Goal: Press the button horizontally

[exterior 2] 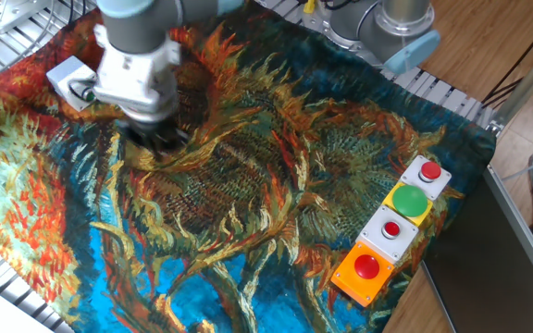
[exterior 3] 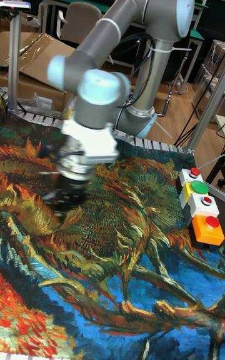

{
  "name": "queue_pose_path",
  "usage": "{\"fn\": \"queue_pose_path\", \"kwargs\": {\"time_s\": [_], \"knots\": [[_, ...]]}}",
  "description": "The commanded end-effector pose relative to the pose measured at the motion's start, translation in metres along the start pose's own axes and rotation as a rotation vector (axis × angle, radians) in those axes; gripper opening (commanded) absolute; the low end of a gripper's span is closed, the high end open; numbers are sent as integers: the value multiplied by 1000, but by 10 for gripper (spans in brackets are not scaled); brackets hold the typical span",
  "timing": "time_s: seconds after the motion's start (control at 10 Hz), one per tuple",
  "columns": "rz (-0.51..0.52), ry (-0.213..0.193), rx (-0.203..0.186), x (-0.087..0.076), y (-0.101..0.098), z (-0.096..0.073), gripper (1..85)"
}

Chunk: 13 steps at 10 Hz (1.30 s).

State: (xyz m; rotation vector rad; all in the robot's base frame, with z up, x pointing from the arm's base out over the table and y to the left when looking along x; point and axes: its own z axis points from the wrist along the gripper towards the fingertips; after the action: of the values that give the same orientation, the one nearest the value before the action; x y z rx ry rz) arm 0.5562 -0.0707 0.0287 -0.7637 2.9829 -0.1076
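A small white cube-shaped box sits on the painted cloth at the far left of the fixed view. Its side face is partly covered by my wrist, and the dark button in it shows beside the wrist. My gripper points down at the cloth just right of the box and nearer the camera, a short way clear of it. In the tall fixed view the gripper is motion-blurred over the cloth, and the box is out of the frame, past the left edge. No view shows a gap or a touch between the fingertips.
A row of other button boxes lines the cloth's right edge: red on grey, green dome on yellow, small red on grey, red on orange. The arm's base stands at the back. The sunflower cloth covers the table.
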Motion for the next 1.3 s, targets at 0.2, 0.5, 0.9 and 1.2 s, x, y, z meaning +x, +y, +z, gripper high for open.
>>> {"fn": "queue_pose_path", "kwargs": {"time_s": [0.2,0.5,0.9,1.2], "knots": [[15,-5,-5,-29,39,-16,13],[54,32,-26,-18,53,-53,13],[2,-50,-4,-35,54,-59,13],[18,-60,-12,-37,59,-94,13]]}}
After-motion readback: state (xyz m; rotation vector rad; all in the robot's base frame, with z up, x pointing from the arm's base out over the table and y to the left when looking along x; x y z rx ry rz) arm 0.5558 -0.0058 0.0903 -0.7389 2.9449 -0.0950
